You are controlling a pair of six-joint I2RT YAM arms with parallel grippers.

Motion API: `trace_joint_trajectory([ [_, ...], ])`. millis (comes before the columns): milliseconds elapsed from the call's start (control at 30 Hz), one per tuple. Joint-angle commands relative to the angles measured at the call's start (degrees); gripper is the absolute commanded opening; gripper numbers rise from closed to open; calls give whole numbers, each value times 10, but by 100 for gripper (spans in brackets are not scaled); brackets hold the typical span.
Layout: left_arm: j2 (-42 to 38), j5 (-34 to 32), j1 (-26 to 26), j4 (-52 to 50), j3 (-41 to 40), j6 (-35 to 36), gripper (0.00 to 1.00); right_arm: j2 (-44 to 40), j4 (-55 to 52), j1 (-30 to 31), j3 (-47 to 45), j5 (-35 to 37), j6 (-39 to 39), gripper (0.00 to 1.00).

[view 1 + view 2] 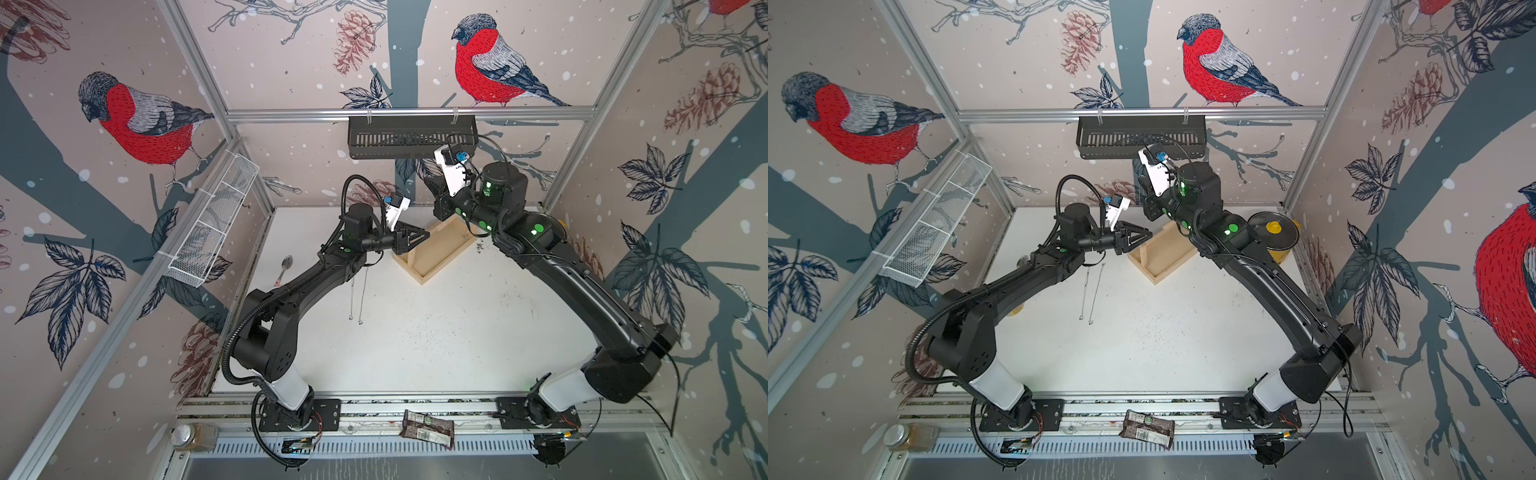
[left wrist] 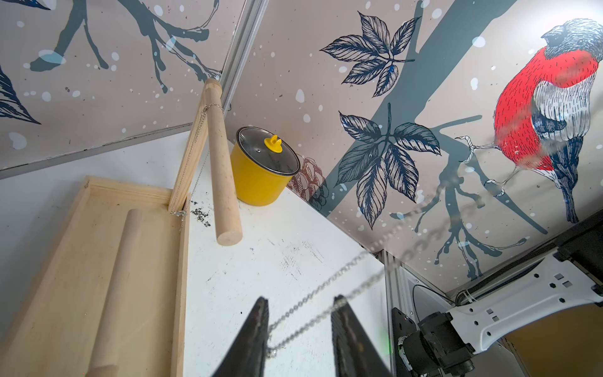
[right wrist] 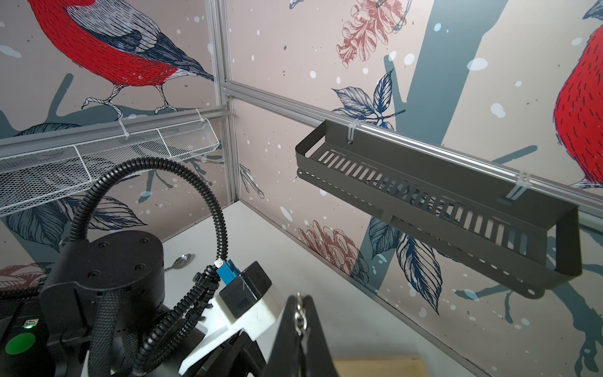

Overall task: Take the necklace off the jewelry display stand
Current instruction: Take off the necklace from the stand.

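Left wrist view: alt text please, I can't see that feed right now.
A silver chain crosses the gap between the two parted fingers of the left end effector and trails off blurred toward the wall. Beyond it on the white table stands the jewelry display stand, a second chain looped over its crossbar, with a lidded yellow pot behind.

You see the necklace (image 2: 306, 297) go blurred beyond the left gripper (image 2: 300, 298), whose fingers (image 2: 253, 333) the frame edge cuts off. In both top views the right arm (image 1: 561, 266) covers the far end of the jewelry display stand (image 1: 436, 251)
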Motion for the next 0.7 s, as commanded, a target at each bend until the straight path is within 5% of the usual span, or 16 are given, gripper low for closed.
trace_joint_trajectory([
  [0,-1,5,-1,23,0,4,33,1,10,1,7,-7,-10,4],
  [667,0,-1,-1,18,0,6,27,12,8,5,28,-6,-11,4],
])
